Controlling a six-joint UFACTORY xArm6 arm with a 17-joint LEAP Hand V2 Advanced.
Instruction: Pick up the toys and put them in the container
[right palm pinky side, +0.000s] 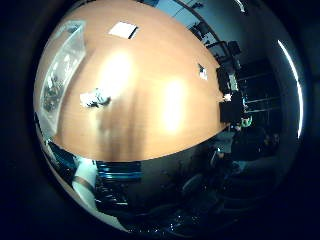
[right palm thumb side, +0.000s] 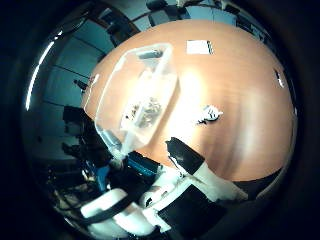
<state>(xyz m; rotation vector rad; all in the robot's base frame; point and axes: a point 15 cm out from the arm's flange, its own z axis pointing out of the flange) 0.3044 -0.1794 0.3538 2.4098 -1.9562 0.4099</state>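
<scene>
Bright overhead glare blooms across the orange table (right palm pinky side: 150, 100); the room beyond sits dim, edges bend and blur into black.

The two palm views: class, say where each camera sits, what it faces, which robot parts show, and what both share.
Little finger side palm view: on the palm, facing down at the wooden table; white arm parts at its edge.
Thumb side palm view: on the palm, facing the clear container; the hand is high over the table.
Shared: table, container, small toy, white card.

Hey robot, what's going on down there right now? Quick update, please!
Hand high over table, holding nothing. One small toy loose on table, beside clear container; toys already inside. Path clear.
</scene>
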